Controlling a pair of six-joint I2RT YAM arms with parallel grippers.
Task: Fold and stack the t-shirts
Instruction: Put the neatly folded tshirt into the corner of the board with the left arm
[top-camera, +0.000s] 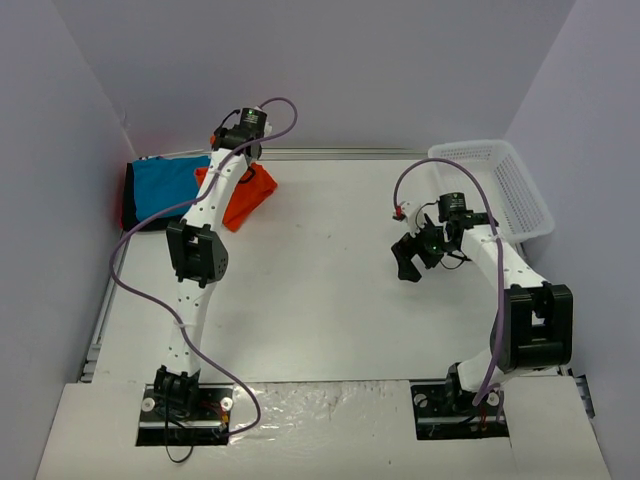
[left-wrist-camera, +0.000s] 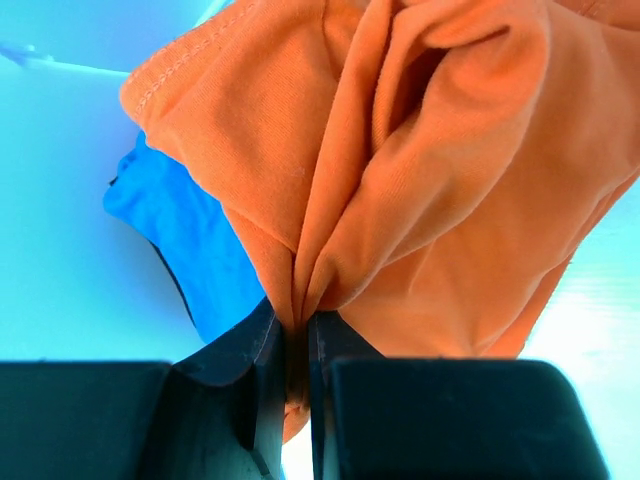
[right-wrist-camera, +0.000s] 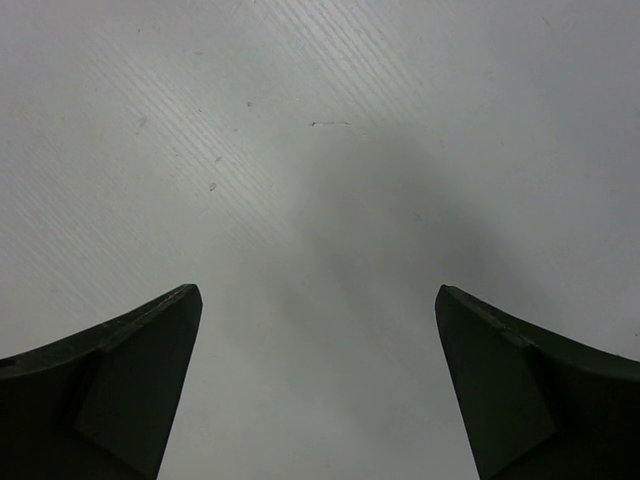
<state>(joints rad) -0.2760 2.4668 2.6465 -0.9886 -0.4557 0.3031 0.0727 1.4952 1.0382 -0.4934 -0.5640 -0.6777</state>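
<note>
One orange shirt (left-wrist-camera: 430, 180), pinched, perhaps lifted

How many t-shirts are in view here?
3: orange one pinched in the left tool; blue one at the far-left corner; black one beneath it, mostly hidden.

Jaws of the left gripper (left-wrist-camera: 297, 348) pinch a gathered fold of the orange t-shirt (left-wrist-camera: 420, 180), the blue t-shirt (left-wrist-camera: 190, 240) behind it.

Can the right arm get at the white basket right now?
Probably yes: the right gripper is open and empty, and the basket sits close beside that arm with nothing between.
</note>
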